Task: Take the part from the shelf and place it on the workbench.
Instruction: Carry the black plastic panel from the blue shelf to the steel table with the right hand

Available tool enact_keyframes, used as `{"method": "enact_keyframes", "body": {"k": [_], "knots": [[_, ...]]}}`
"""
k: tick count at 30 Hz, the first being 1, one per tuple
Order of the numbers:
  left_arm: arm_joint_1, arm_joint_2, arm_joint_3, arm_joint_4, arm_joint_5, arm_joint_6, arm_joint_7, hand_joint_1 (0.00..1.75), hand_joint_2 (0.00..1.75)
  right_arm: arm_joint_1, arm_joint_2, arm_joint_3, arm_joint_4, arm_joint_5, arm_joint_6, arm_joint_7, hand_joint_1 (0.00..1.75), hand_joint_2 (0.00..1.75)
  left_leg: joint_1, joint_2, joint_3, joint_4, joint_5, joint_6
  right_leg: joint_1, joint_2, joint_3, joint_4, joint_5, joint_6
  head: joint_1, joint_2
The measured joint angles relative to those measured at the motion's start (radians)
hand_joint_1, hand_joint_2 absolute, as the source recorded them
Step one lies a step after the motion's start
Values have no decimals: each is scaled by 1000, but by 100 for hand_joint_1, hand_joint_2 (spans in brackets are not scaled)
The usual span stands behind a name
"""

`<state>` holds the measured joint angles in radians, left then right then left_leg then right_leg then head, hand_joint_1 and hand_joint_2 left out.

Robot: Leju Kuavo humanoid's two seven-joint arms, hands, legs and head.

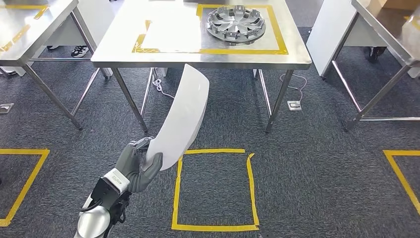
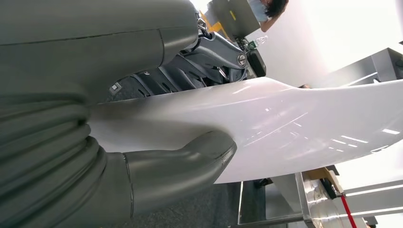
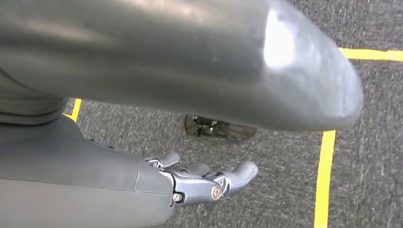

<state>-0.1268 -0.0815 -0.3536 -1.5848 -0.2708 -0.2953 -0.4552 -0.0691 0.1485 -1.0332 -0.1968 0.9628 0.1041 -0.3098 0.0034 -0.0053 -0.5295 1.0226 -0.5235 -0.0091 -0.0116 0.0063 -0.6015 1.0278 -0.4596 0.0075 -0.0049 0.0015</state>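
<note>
Panel (image 1: 184, 116), white and curved, is already off the shelf, pinched at its lower end by the left hand (image 1: 140, 166), thumb over its face. It hangs short of the workbench (image 1: 163, 57), long axis slanting up toward the bench. Placing remains. Right hand (image 3: 204, 180) hangs with fingers loosely curled, holding nothing.

The left robot hand (image 1: 140, 166) has a matt grey ribbed cover and thumb that look rubbery, with darker metal fingers (image 2: 216, 50) behind. In its grip, the part (image 1: 183, 119) is a thin curved white panel, smooth and glossy like plastic, with streaks of reflected light. Ahead of that hand, the counter (image 1: 198, 58) is brushed steel with a dull shine, edged in yellow tape, and carries a silvery wheel cover (image 1: 236, 23). Beneath the hand, the floor (image 1: 307, 168) is rough dark grey carpet.
</note>
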Motion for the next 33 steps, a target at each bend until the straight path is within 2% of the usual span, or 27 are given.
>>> {"method": "enact_keyframes", "body": {"k": [2, 3, 5, 6, 7, 8, 10, 11, 12, 14, 17, 18, 20, 21, 22, 23, 24, 25, 26, 27, 28, 31, 33], "knots": [[-1, 0, 0, -2, 0, 0, 0, 175, 175, 0, 0, -1, 0, 0, 0, 0, 0, 0, 2, 1, -11, 30, -18, -12, -2, 0, 9, -5, -4, -16, -2, 0], [-2, 0, 0, -3, 0, 0, -1, 175, 175, 0, 0, -2, 0, 0, 0, 0, 0, 0, 3, 1, -33, 75, -38, -17, -4, -1, 15, -7, -7, -23, -3, 0], [-1, 1, 0, -3, 0, 0, -1, 175, 175, 0, 0, -3, 0, 0, 0, 0, 0, 0, 4, 1, -108, 210, -87, -23, -2, -2, 25, -7, -16, -32, -5, 0], [1, 1, 0, -2, 0, 0, 0, 175, 175, 0, 0, -4, 0, 0, 0, 0, 0, 0, 4, 1, -146, 266, -97, -24, -1, -2, 31, -7, -21, -33, -5, 0], [2, 1, 0, -2, 0, 0, 0, 175, 175, 0, 0, -4, 0, 0, 0, 0, 0, 0, 4, 1, -170, 290, -87, -24, 0, -1, 37, -7, -27, -34, -5, 0], [2, 1, 0, -2, 0, 0, 0, 175, 175, 1, 0, -5, 0, 0, 0, 0, 0, 0, 4, 1, -175, 276, -58, -22, 0, 0, 45, -7, -32, -33, -5, 0], [1, 2, 0, -2, 0, 0, 0, 175, 175, 1, 0, -5, 0, 0, 0, 0, 0, 0, 3, 1, -138, 155, 33, -13, 1, 3, 62, -7, -46, -30, -5, 0], [0, 2, 0, -2, 0, 0, 0, 175, 175, 1, 1, -5, 0, 0, 0, 0, 0, 0, 0, 1, -114, 94, 64, -8, 2, 3, 68, -6, -53, -26, -5, 0], [-1, 2, 0, -2, 0, 0, 0, 175, 175, 0, 1, -5, 0, 0, 0, 0, 0, 0, -2, 1, -96, 46, 78, -3, 4, 4, 69, -5, -58, -22, -5, 0], [-1, 1, 0, -2, 0, 0, 0, 175, 175, -2, 1, -6, 0, 1, -1, 1, 0, 0, -7, -1, -84, 17, 70, 7, 4, 3, 66, -6, -63, -10, -4, 0], [0, 0, 0, -6, 0, -2, 2, 175, 175, -3, 1, -7, 0, 5, -2, 4, 0, 0, -3, -3, -69, 3, 64, 24, 3, 0, 62, 12, -78, 9, -1, 0], [0, -1, 0, -8, 0, -3, 2, 175, 175, -4, 1, -7, 0, 6, -1, 4, 0, 0, -1, -2, -61, -2, 61, 30, 3, -1, 44, 50, -95, 14, 1, 0], [0, -3, 0, -10, 0, -6, 3, 175, 175, -4, 1, -8, 0, 7, 0, 5, 0, 0, 0, 1, -50, -5, 53, 38, 1, -2, -30, 173, -135, 20, 4, 0], [1, -3, 0, -10, 0, -7, 3, 175, 175, -3, 1, -8, 0, 7, 1, 5, 0, 0, -1, 1, -46, -5, 48, 39, 1, -2, -70, 231, -148, 21, 4, 0], [2, -3, 0, -10, 0, -8, 4, 175, 175, -2, 1, -8, 0, 7, 2, 5, 0, 0, -1, 1, -41, -4, 42, 39, 0, -2, -99, 265, -144, 22, 5, 0], [2, -3, 0, -10, 0, -8, 4, 175, 175, 0, 1, -10, 0, 7, 4, 6, 0, 0, -1, 0, -33, -3, 35, 38, 0, -2, -111, 260, -119, 23, 5, 0], [2, -4, 0, -10, 0, -8, 4, 175, 175, 0, 0, -11, 0, 7, 5, 7, 0, 0, -1, -1, -24, -2, 27, 37, 0, -2, -103, 219, -78, 21, 5, 0], [2, -4, 0, -10, 0, -9, 4, 175, 175, 1, 0, -13, 0, 6, 5, 9, 0, 0, -1, -2, -13, -1, 19, 34, 0, -2, -82, 152, -29, 19, 5, 0], [2, -5, 0, -10, 0, -10, 4, 175, 175, 0, 0, -14, 0, 5, 6, 12, 0, 0, -2, -2, -4, -1, 9, 30, 2, -3, -56, 87, 3, 16, 5, 0], [1, -5, 0, -10, 0, -11, 4, 175, 175, -1, 0, -15, 0, 5, 6, 14, 0, 0, -4, -2, 1, 0, 1, 25, 4, -3, -33, 38, 18, 12, 5, 0], [0, -6, 0, -10, 0, -13, 4, 175, 175, -2, 0, -16, 0, 4, 7, 15, 0, 0, -5, -2, 4, -1, -5, 20, 6, -4, -20, 11, 18, 6, 5, 0], [-4, -8, 0, -11, 0, -18, 4, 175, 175, -1, 0, -18, 0, 3, 8, 13, 0, 0, -5, 0, 14, -5, -18, 3, 7, -1, -3, -1, -1, -11, 4, 0], [-9, -9, 0, -13, 1, -18, 4, 175, 175, 0, 0, -18, 0, 5, 9, 13, 0, 0, -3, 1, 1, 38, -36, -7, 3, -1, 15, -8, -10, -24, 1, 0]]}}
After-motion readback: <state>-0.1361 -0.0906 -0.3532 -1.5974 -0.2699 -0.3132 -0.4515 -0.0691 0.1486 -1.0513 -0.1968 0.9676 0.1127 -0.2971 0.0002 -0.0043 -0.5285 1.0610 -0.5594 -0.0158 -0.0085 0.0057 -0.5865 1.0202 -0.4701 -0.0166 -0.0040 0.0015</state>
